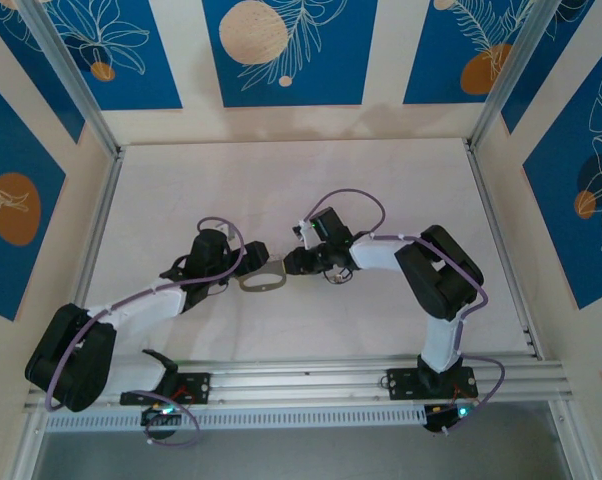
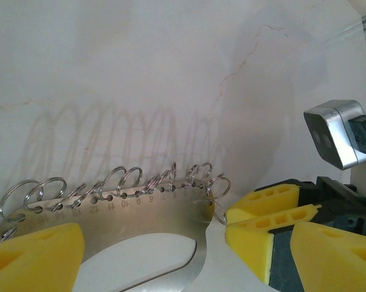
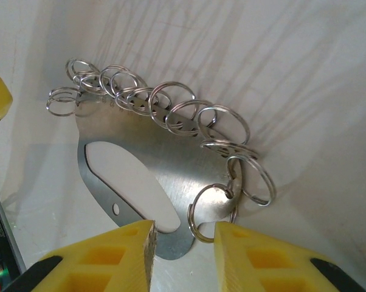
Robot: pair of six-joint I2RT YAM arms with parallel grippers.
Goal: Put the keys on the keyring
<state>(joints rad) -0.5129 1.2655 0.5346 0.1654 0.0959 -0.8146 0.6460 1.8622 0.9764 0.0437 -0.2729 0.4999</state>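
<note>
Lining up a grasp on the keyring (image 3: 177,158), on the table (image 1: 281,190) between both grippers, with right gripper (image 3: 184,234) half open astride an end ring (image 3: 191,213), left gripper (image 2: 189,249) gaping, empty. Next, probably needs a clean pinch without shoving it.

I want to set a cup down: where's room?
Bare: the far half of the table, up to the back wall, and the strip between arms and rail. Crowded: the middle, where both arms meet at the ringed metal plate.
</note>
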